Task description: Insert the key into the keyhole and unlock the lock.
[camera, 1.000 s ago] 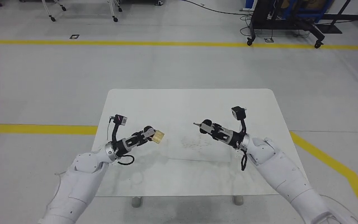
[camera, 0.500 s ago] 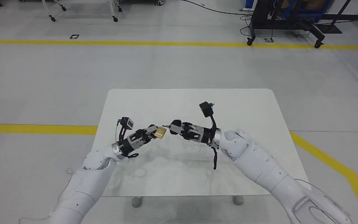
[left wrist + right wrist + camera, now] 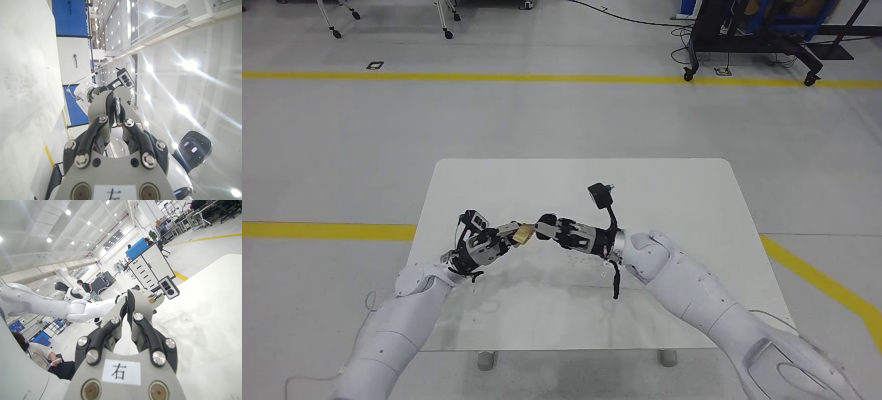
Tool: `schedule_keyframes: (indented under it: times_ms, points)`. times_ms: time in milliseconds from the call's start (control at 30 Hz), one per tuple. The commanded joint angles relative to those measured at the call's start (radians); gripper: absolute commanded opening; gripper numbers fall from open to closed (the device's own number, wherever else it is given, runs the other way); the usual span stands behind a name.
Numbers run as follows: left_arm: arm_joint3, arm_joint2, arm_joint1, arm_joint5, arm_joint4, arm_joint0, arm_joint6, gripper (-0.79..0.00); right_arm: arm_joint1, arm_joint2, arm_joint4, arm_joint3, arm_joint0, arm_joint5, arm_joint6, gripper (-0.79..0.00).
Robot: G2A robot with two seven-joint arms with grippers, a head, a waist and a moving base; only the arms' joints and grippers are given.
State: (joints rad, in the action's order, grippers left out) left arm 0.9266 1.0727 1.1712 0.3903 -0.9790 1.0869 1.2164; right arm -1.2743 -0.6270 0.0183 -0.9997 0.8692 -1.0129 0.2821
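Padlock of boxy yellow brass is held in the air over the left half of the white rounded table, its steel shackle clamped between the left gripper's fingers. Just beside it sits the small silver key, pinched in the right gripper's nearly closed fingers. Whether the blade is inside the padlock cannot be told.

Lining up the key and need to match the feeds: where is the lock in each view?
Top view: lock over the table's middle, held in the left claw.
Left wrist view: lock at centre, shackle pinched in that claw.
Right wrist view: lock, brass, peeking past the right claw.
Shared landmark: the white table.
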Motion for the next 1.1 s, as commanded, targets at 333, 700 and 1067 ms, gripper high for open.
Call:
schedule_keyframes:
  times_ms: [333,700,1067]
  points:
    - [-0.027,-0.005,0.017,0.022,0.005,-0.018,0.075,-0.785,-0.034,-0.005,0.032,0.068,-0.028,0.001,0.019,-0.785]
    - [-0.033,0.005,0.025,0.044,0.031,-0.021,0.095,-0.785,-0.04,-0.056,0.023,0.093,-0.024,0.001,0.008,-0.785]
    - [0.057,0.021,0.009,0.11,0.223,-0.022,0.104,-0.785,-0.018,-0.128,0.079,0.035,0.022,0.001,0.075,-0.785]
